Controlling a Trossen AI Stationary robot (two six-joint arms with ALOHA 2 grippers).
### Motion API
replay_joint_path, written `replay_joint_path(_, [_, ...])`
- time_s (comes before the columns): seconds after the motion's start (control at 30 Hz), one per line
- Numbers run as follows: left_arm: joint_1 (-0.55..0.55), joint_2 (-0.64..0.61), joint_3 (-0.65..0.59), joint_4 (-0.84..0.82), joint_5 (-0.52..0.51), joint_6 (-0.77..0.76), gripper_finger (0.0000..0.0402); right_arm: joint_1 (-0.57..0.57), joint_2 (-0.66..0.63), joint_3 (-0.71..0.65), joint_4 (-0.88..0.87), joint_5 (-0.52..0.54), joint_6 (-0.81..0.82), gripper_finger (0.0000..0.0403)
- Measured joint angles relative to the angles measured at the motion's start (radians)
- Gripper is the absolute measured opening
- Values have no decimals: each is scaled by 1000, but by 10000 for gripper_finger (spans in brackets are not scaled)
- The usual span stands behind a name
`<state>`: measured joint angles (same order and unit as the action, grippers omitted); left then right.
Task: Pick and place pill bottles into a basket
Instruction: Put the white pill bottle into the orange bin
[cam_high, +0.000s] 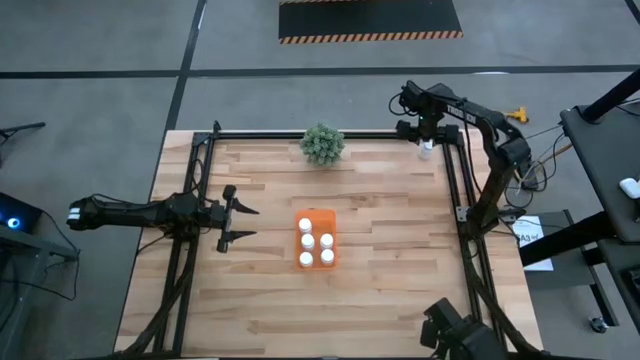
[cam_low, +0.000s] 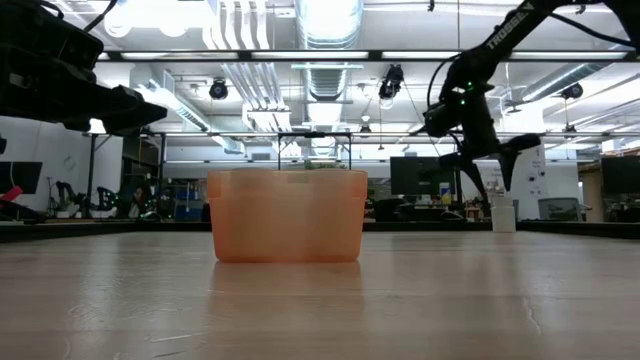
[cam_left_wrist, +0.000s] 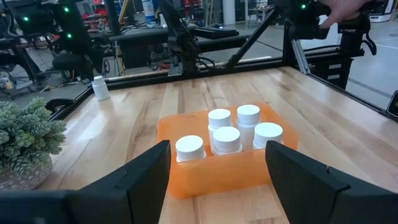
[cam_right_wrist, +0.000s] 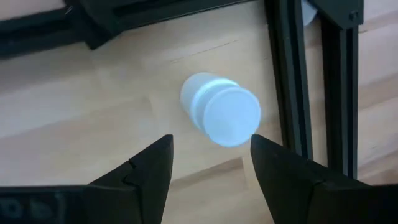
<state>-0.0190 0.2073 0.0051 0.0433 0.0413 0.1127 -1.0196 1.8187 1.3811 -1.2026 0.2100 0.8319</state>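
The orange basket (cam_high: 317, 238) stands mid-table with several white pill bottles (cam_left_wrist: 227, 139) upright inside it. One more white bottle (cam_high: 427, 148) stands upright at the far right corner, next to the frame rail; it also shows in the right wrist view (cam_right_wrist: 221, 109). My right gripper (cam_right_wrist: 210, 163) is open above that bottle, fingers pointing down, not touching it. My left gripper (cam_high: 243, 223) is open and empty at the table's left, its fingers pointing at the basket.
A green bushy plant (cam_high: 322, 144) in a pot stands at the far edge, middle. Black frame rails (cam_high: 452, 180) run along the right and far edges, close to the lone bottle. Bare wood lies around the basket.
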Motion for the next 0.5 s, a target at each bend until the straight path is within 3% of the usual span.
replay_joint_path(0.5, [0, 1, 0, 0, 0, 0, 245, -29, 0, -4, -23, 10, 30, 206])
